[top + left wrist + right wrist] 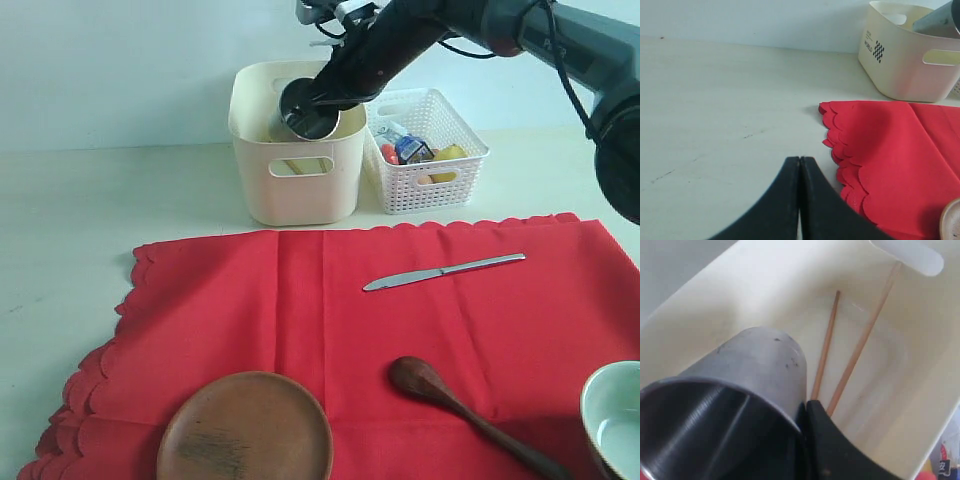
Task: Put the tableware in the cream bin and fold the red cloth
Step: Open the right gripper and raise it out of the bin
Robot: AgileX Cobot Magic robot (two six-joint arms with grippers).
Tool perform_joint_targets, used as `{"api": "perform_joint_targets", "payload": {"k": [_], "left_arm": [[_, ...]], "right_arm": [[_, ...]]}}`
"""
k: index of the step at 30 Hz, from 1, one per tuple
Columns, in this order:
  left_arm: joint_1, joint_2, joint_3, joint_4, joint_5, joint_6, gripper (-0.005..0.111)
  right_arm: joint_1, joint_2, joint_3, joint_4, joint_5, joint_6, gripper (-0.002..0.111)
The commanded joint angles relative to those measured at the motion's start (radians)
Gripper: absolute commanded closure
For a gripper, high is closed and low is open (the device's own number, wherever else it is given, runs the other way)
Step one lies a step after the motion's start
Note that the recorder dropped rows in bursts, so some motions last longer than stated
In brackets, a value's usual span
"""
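The right gripper (804, 412) pinches a tilted steel cup (740, 385) over the bin (295, 190), where chopsticks (826, 347) lie. The left gripper (800, 165), closed and empty, hangs by a corner of the cloth (890, 150).

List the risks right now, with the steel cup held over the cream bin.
1. The right gripper pinches the tilted steel cup by its rim only; it may slip and drop hard onto the chopsticks in the cream bin.
2. The white basket stands close beside the bin; a sideways swing could knock it.
3. The knife, spoon, plate and bowl lie on the red cloth; folding before clearing would likely drag them.
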Motion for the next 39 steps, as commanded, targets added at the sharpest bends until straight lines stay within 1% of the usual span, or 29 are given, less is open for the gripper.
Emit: {"api": "perform_joint_targets", "payload": {"k": [1,9,21,23,24,25,26,27,31,33,35,39], "left_arm": [[0.003,-0.006,0.004,0.002,-0.008,-0.002,0.107],[0.003,-0.006,0.004,0.002,-0.008,-0.002,0.107],[0.003,-0.006,0.004,0.002,-0.008,-0.002,0.107],[0.003,-0.006,0.004,0.002,-0.008,-0.002,0.107],[0.003,-0.006,0.004,0.002,-0.008,-0.002,0.107],[0.003,-0.006,0.004,0.002,-0.008,-0.002,0.107],[0.003,-0.006,0.004,0.002,-0.008,-0.002,0.107],[0.003,-0.006,0.004,0.002,-0.008,-0.002,0.107],[0.003,-0.006,0.004,0.002,-0.008,-0.002,0.107],[0.003,-0.006,0.004,0.002,-0.008,-0.002,0.107],[0.003,-0.006,0.004,0.002,-0.008,-0.002,0.107],[0.003,-0.006,0.004,0.002,-0.008,-0.002,0.107]], "right_arm": [[-0.003,0.021,-0.031,-0.04,-0.065,-0.017,0.108],[-0.003,0.04,-0.042,-0.084,-0.106,-0.017,0.108],[-0.003,0.089,-0.042,-0.084,-0.095,-0.017,0.108],[-0.003,0.098,-0.042,-0.084,-0.095,-0.017,0.107],[-0.003,0.099,-0.042,-0.084,-0.095,-0.017,0.104],[-0.003,0.1,-0.042,-0.081,-0.095,-0.015,0.098],[-0.003,0.1,-0.042,-0.077,-0.095,-0.015,0.094],[-0.003,0.1,-0.042,-0.075,-0.095,-0.015,0.086],[-0.003,0.1,-0.042,-0.075,-0.103,-0.015,0.065],[-0.003,0.09,-0.042,-0.075,-0.105,-0.015,0.058],[-0.003,0.06,-0.042,-0.075,-0.098,0.009,0.055],[-0.003,-0.045,-0.042,-0.077,-0.005,0.081,0.054]]}}
